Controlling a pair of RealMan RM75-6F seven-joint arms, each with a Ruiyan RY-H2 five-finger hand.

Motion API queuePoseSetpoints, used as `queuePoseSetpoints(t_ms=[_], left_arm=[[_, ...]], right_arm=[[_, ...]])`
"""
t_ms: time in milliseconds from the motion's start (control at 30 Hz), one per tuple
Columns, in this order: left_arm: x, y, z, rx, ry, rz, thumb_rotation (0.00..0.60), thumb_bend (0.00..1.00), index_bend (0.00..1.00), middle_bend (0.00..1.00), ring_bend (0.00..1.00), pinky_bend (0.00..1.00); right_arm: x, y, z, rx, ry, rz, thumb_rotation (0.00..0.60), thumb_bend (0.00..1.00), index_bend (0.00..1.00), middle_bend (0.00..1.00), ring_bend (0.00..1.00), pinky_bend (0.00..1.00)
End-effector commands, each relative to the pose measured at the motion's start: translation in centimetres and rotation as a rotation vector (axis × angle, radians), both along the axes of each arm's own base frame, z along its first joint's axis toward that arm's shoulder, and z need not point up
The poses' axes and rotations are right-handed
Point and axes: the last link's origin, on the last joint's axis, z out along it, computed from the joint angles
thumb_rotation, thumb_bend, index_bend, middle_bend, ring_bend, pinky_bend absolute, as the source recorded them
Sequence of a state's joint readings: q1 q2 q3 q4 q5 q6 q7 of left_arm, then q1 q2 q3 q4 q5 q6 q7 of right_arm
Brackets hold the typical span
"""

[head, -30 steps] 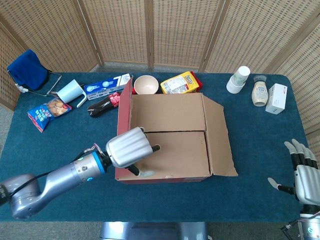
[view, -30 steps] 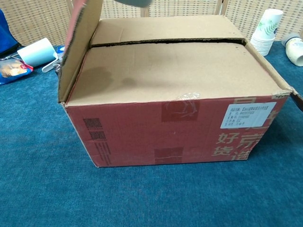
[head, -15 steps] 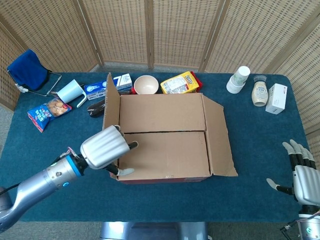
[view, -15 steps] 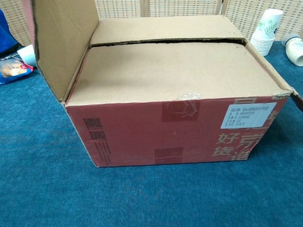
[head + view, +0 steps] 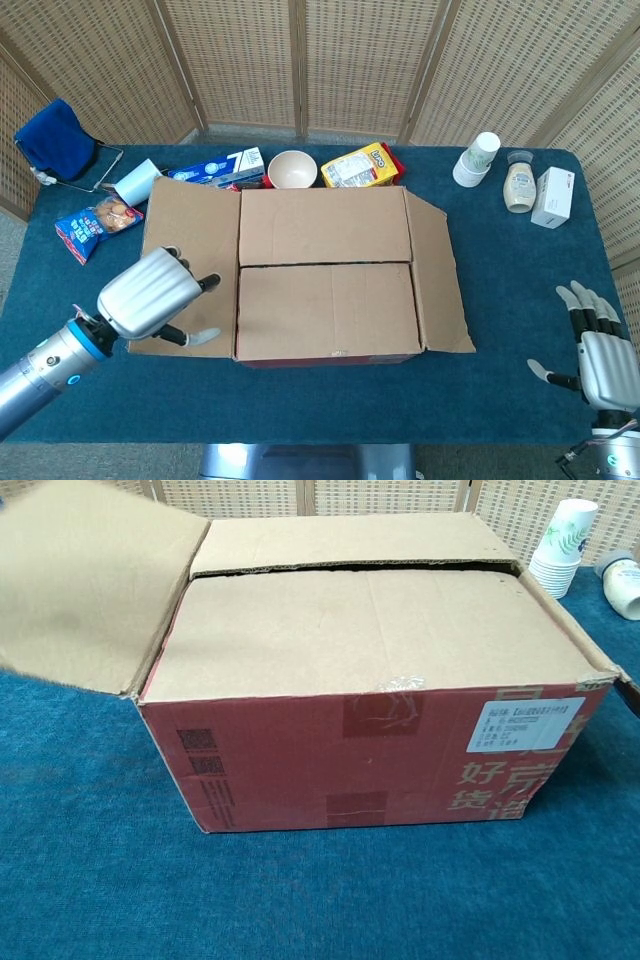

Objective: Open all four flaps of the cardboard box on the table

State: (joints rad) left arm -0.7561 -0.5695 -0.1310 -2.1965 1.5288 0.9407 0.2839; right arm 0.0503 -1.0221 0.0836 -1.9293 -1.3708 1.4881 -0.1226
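The cardboard box [image 5: 330, 285] stands mid-table, its red front [image 5: 360, 750] facing the chest view. Its left flap [image 5: 190, 255] lies folded outward, almost flat, and shows again in the chest view as the left flap [image 5: 80, 580]. The right flap [image 5: 437, 270] is also folded out. The far flap [image 5: 325, 225] and near flap [image 5: 325, 310] lie flat over the top and meet at a seam. My left hand [image 5: 150, 295] hovers over the left flap's outer edge, fingers apart, holding nothing. My right hand [image 5: 598, 352] waits at the bottom right, fingers spread and empty.
Behind the box are a bowl [image 5: 292, 168], a yellow packet [image 5: 360, 165] and a blue carton [image 5: 215, 168]. At the left sit a white cup [image 5: 135, 183], a snack bag [image 5: 95, 220] and a blue cloth [image 5: 55, 140]. Paper cups [image 5: 478, 158], a jar [image 5: 519, 185] and a white box [image 5: 553, 197] stand far right.
My left hand swung out to the left and the left flap went from upright to folded outward, now hiding the dark bottle. The right hand barely shifted.
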Motion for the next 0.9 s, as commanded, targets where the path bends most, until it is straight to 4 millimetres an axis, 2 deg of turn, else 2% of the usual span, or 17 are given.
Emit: queuePoseSetpoints(t_ms=[33, 133, 267, 367, 467, 700, 900], left_arm=[[-0.7, 0.0, 0.0, 0.002, 0.000, 0.011, 0.160, 0.09, 0.46, 0.92, 0.76, 0.66], [-1.7, 0.0, -0.3, 0.001, 0.002, 0.033, 0.164, 0.10, 0.46, 0.91, 0.74, 0.65], [-3.3, 0.3, -1.1, -0.006, -0.004, 0.071, 0.159, 0.10, 0.44, 0.86, 0.66, 0.60], [-5.6, 0.8, -2.4, -0.019, 0.000, 0.162, 0.160, 0.09, 0.40, 0.73, 0.52, 0.52], [-6.8, 1.2, -3.4, -0.035, 0.004, 0.220, 0.161, 0.10, 0.36, 0.64, 0.44, 0.47], [-9.7, 1.3, -5.4, -0.068, -0.019, 0.312, 0.165, 0.10, 0.35, 0.63, 0.42, 0.44], [-13.5, 1.2, -7.2, -0.087, -0.065, 0.410, 0.160, 0.10, 0.35, 0.62, 0.42, 0.44]], right_arm=[[0.0, 0.0, 0.0, 0.002, 0.000, 0.000, 0.600, 0.00, 0.00, 0.00, 0.00, 0.01], [0.0, 0.0, -0.1, 0.004, -0.001, 0.001, 0.600, 0.00, 0.00, 0.00, 0.00, 0.01], [0.0, 0.0, -0.1, 0.008, 0.000, 0.001, 0.600, 0.00, 0.00, 0.00, 0.00, 0.01], [0.0, -0.1, -0.2, 0.015, -0.002, -0.003, 0.600, 0.00, 0.00, 0.00, 0.00, 0.01], [-0.1, -0.1, -0.2, 0.017, -0.002, -0.005, 0.600, 0.00, 0.00, 0.00, 0.00, 0.01], [-0.2, -0.2, -0.2, 0.017, -0.004, -0.013, 0.600, 0.00, 0.00, 0.00, 0.00, 0.01], [-0.2, -0.3, -0.5, 0.030, -0.004, -0.014, 0.600, 0.00, 0.00, 0.00, 0.00, 0.01]])
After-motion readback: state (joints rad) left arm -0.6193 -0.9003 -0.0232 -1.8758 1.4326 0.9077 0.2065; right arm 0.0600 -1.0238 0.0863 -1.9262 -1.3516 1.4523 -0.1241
